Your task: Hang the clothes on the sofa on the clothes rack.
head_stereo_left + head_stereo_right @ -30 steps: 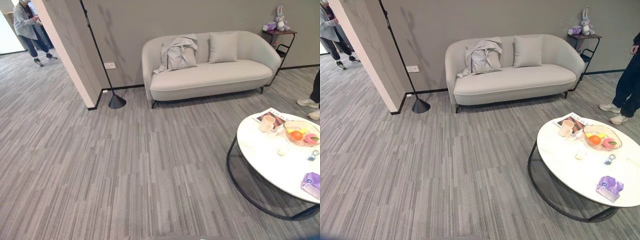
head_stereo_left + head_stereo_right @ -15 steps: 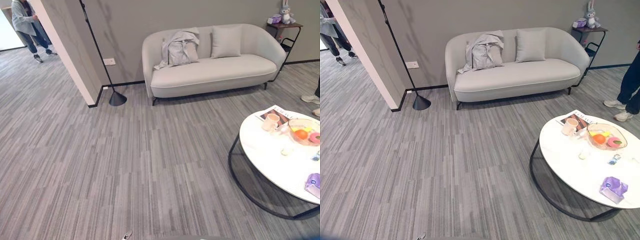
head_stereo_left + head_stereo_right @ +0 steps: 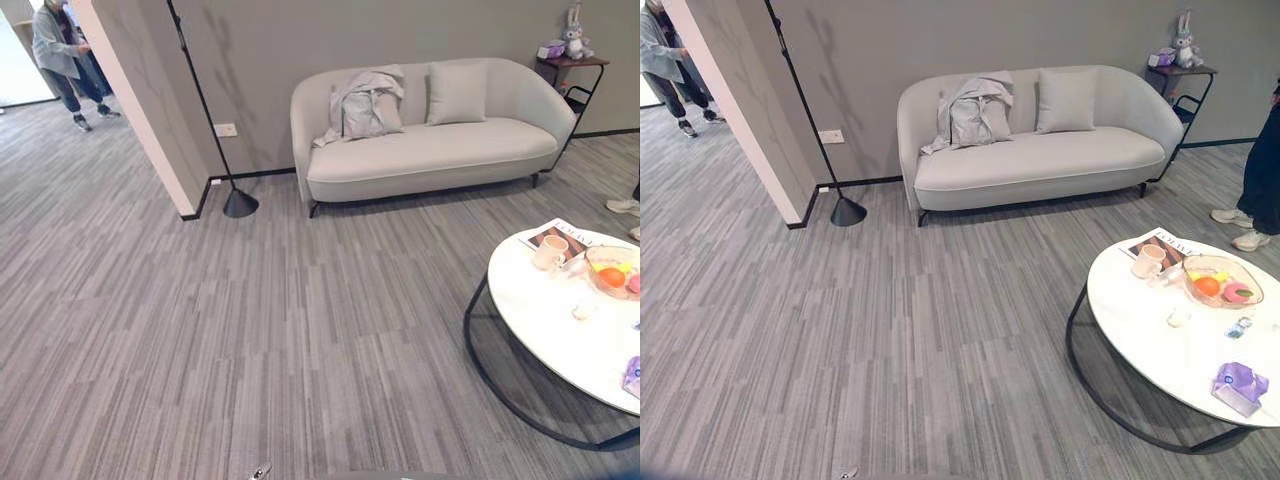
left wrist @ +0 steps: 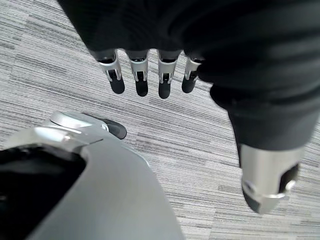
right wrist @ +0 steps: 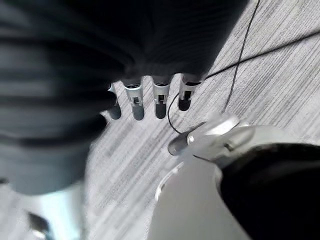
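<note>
A light grey garment [image 3: 362,103] lies draped over the backrest at the left end of the pale sofa [image 3: 430,155] against the far wall. A black pole on a round base [image 3: 238,203] stands left of the sofa by the wall corner. My left hand [image 4: 150,80] hangs over the grey carpet with straight fingers and holds nothing. My right hand [image 5: 150,100] also hangs over the carpet, fingers straight and empty. Both hands are far from the sofa.
A round white table [image 3: 1160,345] on a black ring frame stands at the right, carrying a cup, a magazine, a fruit bowl and a purple pack. A cushion [image 3: 457,93] rests on the sofa. A small side table [image 3: 1185,80] holds a plush rabbit. One person stands far left [image 3: 60,50], another at the right edge [image 3: 1255,170].
The whole picture has shifted slightly down and right, so the camera has moved; the sofa and table keep their places. The far-left person has shifted a little.
</note>
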Motion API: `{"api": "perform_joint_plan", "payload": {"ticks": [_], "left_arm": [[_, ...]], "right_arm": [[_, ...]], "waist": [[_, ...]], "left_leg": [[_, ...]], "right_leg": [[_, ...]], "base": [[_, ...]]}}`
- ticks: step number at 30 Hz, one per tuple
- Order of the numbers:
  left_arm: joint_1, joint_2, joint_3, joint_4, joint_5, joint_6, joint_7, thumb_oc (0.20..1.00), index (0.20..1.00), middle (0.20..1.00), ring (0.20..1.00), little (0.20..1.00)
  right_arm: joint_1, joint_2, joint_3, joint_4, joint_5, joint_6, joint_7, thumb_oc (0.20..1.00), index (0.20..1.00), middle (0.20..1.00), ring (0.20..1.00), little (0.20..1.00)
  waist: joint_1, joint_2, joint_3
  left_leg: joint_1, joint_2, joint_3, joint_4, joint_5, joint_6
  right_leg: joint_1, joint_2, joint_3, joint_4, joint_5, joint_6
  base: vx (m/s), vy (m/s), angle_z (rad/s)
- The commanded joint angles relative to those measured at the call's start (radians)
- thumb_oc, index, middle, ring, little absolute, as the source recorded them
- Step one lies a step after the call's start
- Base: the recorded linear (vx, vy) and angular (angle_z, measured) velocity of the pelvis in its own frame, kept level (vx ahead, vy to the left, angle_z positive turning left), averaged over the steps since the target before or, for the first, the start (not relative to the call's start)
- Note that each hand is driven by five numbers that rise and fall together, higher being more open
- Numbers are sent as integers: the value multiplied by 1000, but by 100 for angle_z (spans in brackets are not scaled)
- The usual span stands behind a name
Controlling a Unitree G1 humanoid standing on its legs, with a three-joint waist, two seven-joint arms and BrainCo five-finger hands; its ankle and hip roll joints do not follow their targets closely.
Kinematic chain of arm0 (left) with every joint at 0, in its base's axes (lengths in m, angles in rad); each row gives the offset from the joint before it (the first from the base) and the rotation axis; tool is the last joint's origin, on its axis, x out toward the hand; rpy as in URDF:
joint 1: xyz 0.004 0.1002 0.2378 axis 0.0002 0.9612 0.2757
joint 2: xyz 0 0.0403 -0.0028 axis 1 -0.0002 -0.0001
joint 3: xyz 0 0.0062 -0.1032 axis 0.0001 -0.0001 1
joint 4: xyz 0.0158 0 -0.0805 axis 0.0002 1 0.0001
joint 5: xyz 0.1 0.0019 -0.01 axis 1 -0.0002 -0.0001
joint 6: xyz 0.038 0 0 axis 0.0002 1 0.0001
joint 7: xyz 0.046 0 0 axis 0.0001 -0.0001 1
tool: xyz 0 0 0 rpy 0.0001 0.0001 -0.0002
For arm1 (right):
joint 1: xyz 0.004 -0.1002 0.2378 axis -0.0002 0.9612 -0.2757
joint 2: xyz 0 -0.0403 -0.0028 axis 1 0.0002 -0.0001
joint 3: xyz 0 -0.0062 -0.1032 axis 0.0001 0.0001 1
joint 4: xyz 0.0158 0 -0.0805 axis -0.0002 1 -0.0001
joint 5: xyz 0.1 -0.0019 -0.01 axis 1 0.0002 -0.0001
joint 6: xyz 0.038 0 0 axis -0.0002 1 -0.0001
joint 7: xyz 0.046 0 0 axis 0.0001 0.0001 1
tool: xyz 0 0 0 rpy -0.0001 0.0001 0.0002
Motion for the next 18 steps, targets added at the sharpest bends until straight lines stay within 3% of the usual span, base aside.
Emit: {"api": "perform_joint_plan", "payload": {"ticks": [1, 9, 10, 12, 13, 15, 16, 17, 18], "left_arm": [[-38, -29, -3, 68, 43, 0, -5, 1000, 1000, 1000, 1000, 1000], [-44, -23, -2, 70, 49, -1, -2, 1000, 1000, 1000, 1000, 1000], [-62, -20, -6, 63, 29, -4, 8, 1000, 1000, 1000, 1000, 1000], [-83, -22, -14, 43, 1, -4, 19, 1000, 1000, 1000, 1000, 1000], [-90, -25, -24, 28, -8, -8, 23, 1000, 1000, 1000, 1000, 1000], [-92, -22, -22, 22, -24, -6, 22, 1000, 1000, 1000, 1000, 1000], [-84, -18, -13, 29, -32, -4, 23, 1000, 1000, 1000, 1000, 1000], [-85, -18, -13, 29, -32, -4, 23, 1000, 1000, 1000, 1000, 1000], [-77, -19, -6, 37, -37, -2, 21, 1000, 1000, 1000, 1000, 1000]], "right_arm": [[-42, 14, 4, 57, -19, 2, 6, 1000, 1000, 1000, 1000, 1000], [-45, 11, 8, 54, -24, 3, 13, 1000, 1000, 1000, 1000, 1000], [-62, 8, 3, 52, -11, 1, 8, 1000, 1000, 1000, 1000, 1000], [-75, 1, -2, 48, 3, 2, 1, 1000, 1000, 1000, 1000, 1000], [-77, -10, -5, 52, 3, 6, -2, 1000, 1000, 1000, 1000, 1000], [-76, -20, -13, 53, 9, 14, -3, 1000, 1000, 1000, 1000, 1000], [-75, -26, -14, 50, 18, 14, -4, 1000, 1000, 1000, 1000, 1000], [-76, -26, -14, 50, 18, 14, -4, 1000, 1000, 1000, 1000, 1000], [-77, -30, -12, 49, 20, 14, -3, 1000, 1000, 1000, 1000, 1000]], "waist": [[12, -62, -8], [10, -65, 1], [10, -74, 33], [13, -76, 74], [14, -73, 94], [23, -76, 103], [45, -74, 100], [45, -76, 98], [59, -70, 98]], "left_leg": [[-7, 10, 5, -5, -5, -13], [-27, 16, 3, 23, -11, -19], [-133, 29, -3, 182, -6, -39], [-267, 50, -22, 391, 61, -60], [-350, 61, -37, 515, 144, -54], [-435, 37, -18, 509, 147, -34], [-467, -8, -15, 402, 123, -15], [-467, -10, -13, 394, 129, -14], [-465, -31, -21, 312, 133, -8]], "right_leg": [[-2, -53, -24, -60, 71, 51], [-8, -51, -18, -60, 71, 51], [-16, -50, -20, -60, 68, 39], [-13, -41, -30, -60, 62, 14], [3, -30, -44, -60, 48, -6], [13, -30, -42, -60, 38, -9], [19, -27, -23, -60, 20, -5], [16, -29, -24, -60, 21, -5], [23, -23, -12, -60, 7, -2]], "base": [[0, 0, 0], [-3, -24, -4], [-174, -122, 1], [-133, -141, 5], [51, -100, 7], [204, -20, 16], [224, 30, 41], [277, 65, 49], [230, 61, 14]]}}
